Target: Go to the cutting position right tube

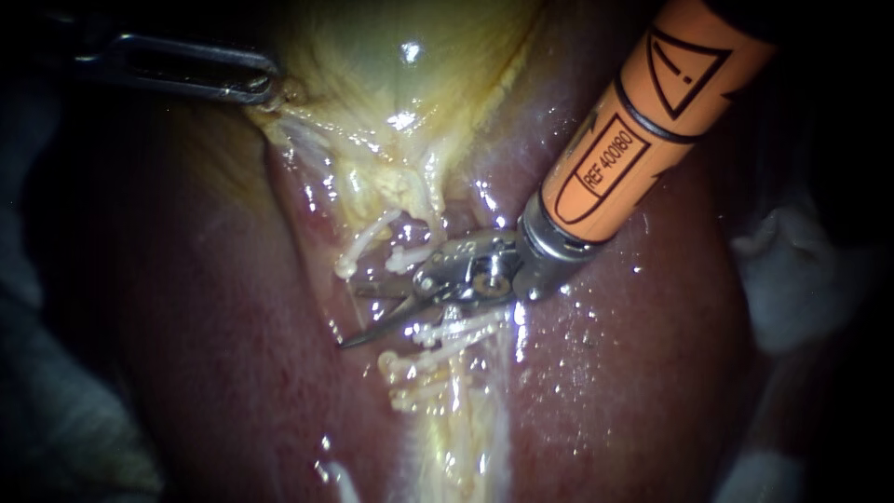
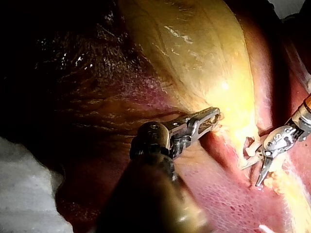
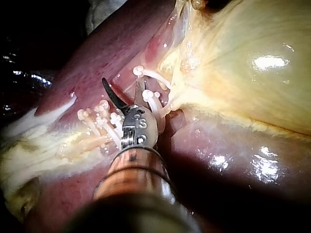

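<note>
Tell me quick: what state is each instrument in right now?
Left instrument: shut on the gallbladder.
Right instrument: open, holding nothing.

a: right instrument [image 1: 358, 319]?
b: bright polished metal at the tip; the sleeve [image 1: 633, 140] behind looks like matt plastic.
a: left instrument [image 1: 265, 88]?
b: duller grey metal, smooth.
a: tissue?
b: liver [image 1: 233, 373] smooth and wet-glossy; gallbladder [image 1: 400, 93] glossy too. clips [image 1: 456, 328] look like matt white plastic.
a: at the right?
b: white cloth [image 1: 792, 270], soft, fibrous, matt.
</note>
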`<state>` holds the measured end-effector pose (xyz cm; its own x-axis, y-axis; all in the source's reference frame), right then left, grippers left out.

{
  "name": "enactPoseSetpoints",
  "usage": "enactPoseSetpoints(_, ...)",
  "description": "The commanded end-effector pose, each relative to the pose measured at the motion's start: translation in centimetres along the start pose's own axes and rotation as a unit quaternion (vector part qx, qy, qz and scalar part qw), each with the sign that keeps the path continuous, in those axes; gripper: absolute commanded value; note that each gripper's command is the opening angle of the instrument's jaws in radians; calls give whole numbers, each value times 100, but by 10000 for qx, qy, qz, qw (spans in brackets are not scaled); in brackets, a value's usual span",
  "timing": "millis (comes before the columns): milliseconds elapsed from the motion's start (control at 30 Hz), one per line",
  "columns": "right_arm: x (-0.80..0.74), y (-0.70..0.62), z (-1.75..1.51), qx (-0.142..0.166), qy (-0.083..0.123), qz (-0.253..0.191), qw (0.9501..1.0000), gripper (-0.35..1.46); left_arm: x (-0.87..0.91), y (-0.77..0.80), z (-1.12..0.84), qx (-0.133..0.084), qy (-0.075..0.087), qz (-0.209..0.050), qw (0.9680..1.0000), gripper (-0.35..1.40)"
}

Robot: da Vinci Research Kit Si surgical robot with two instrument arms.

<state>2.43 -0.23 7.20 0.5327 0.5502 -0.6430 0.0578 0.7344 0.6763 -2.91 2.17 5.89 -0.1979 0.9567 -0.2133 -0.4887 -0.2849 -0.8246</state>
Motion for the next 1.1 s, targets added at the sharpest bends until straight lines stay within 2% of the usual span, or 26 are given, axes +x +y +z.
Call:
enactPoseSetpoints(33, 1, -1, -2, 8, -1, -2, 10000, 130, 0, 0, 0, 0, -1, 1, 10000, -35)
enactPoseSetpoints(400, 11, -17, -29, 95, 22, 34, 9999, 132, 0, 0, -1, -2, -2, 2, 10000, -35)
enactPoseSetpoints(767, 34, -41, -48, 227, 82, 89, 9997, 135, 0, 0, -1, -2, -2, 2, 10000, -35)
enactPoseSetpoints(1100, 47, -60, -73, 399, 92, 123, 9991, 133, 0, 0, -1, -3, -3, 2, 10000, -35)
